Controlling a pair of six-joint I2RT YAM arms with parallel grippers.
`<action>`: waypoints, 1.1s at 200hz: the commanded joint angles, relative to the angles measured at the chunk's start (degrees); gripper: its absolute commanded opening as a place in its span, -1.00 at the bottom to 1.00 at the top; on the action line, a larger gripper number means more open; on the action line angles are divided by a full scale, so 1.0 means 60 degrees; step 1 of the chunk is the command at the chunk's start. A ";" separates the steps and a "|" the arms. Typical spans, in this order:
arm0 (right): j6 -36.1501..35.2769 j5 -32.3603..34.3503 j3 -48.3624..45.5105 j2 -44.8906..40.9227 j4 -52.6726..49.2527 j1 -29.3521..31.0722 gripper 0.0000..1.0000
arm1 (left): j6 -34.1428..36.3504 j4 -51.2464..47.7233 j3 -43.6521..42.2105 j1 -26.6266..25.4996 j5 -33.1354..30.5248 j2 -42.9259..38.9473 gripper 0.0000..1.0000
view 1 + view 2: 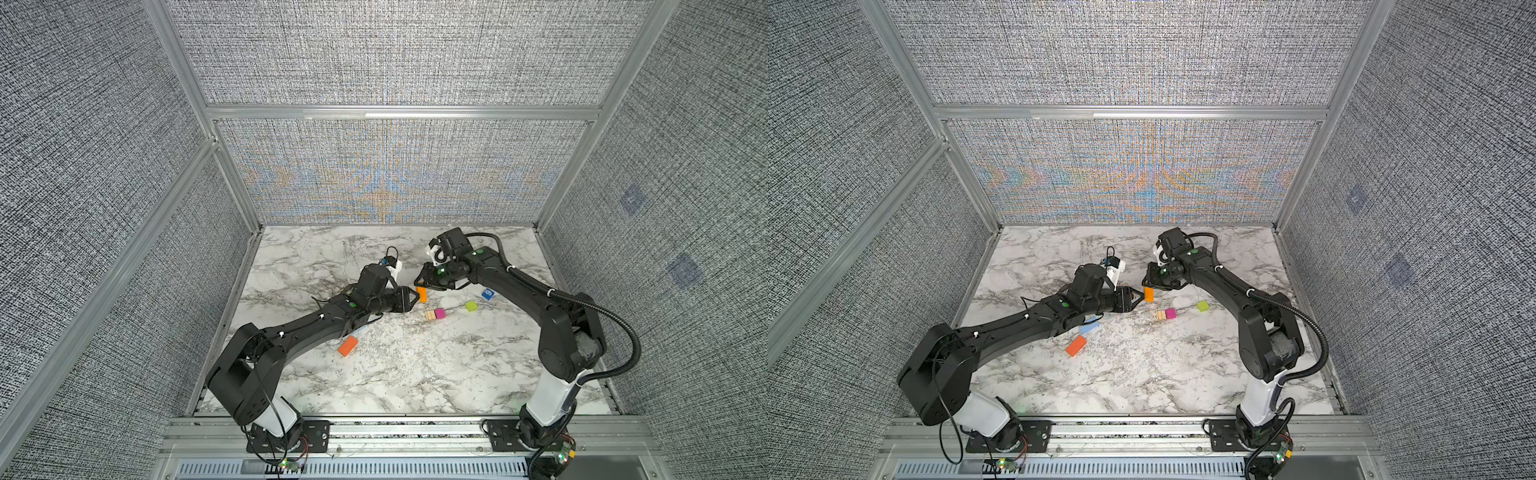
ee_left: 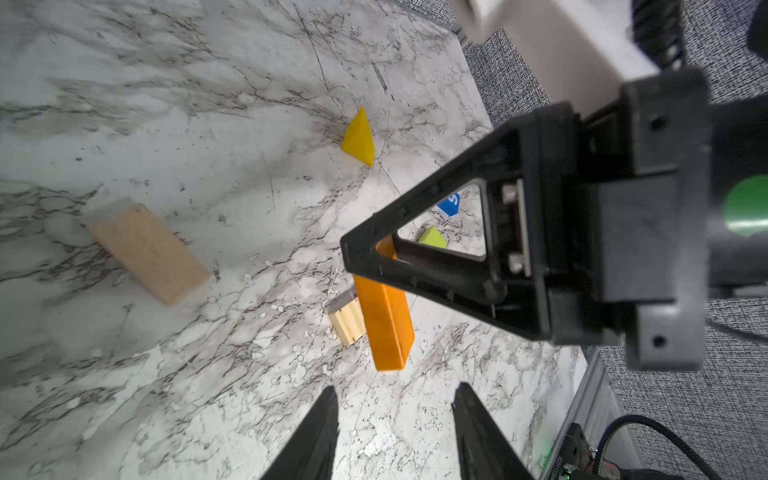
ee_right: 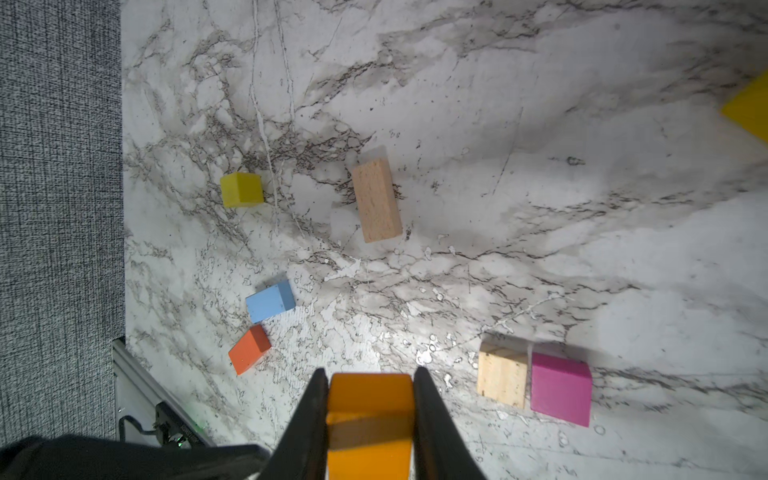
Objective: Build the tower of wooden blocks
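Hanging from the right gripper [image 3: 369,372], the amber bar [image 1: 422,294] is clamped by its narrow sides near one end, mid-table. Its free end clears the marble table [image 1: 415,374]. Key relation: the left gripper [image 2: 395,432] sits just beside that bar, jaws apart with nothing between them. In the left wrist view the bar's long axis runs toward that gap, free end nearest. The left arm is the nearer free one, so this looks like a handover or regrip, my guess. No tower yet: the other wood blocks lie singly on the table. The orange-red bar [image 1: 348,346] and light blue bar [image 1: 1090,328] sit by the left arm. The bare wood bar [image 3: 376,201] and yellow wedge [image 2: 359,139] show only in wrist views. The bare wood cube [image 1: 430,315] touches the magenta cube [image 1: 439,313]. The lime cube [image 1: 471,306] and blue numbered cube [image 1: 488,294] sit near the right arm. Paint is matte, edges crisp, everything rigid; the bare pieces show grain.
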 commanded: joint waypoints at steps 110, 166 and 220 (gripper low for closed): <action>-0.0509 -0.1065 -0.0523 -0.0159 0.0464 -0.0067 -0.58 | -0.0668 0.2088 0.0035 0.0493 0.1790 0.1218 -0.26; -0.0512 -0.1066 -0.0513 -0.0191 0.0440 -0.0061 -0.58 | -0.0732 0.2224 -0.0024 0.0505 0.1792 0.1396 -0.32; -0.0504 -0.1106 -0.0624 -0.0182 0.0529 -0.0070 -0.58 | -0.0601 0.2044 0.0168 0.0636 0.1876 0.1631 -0.43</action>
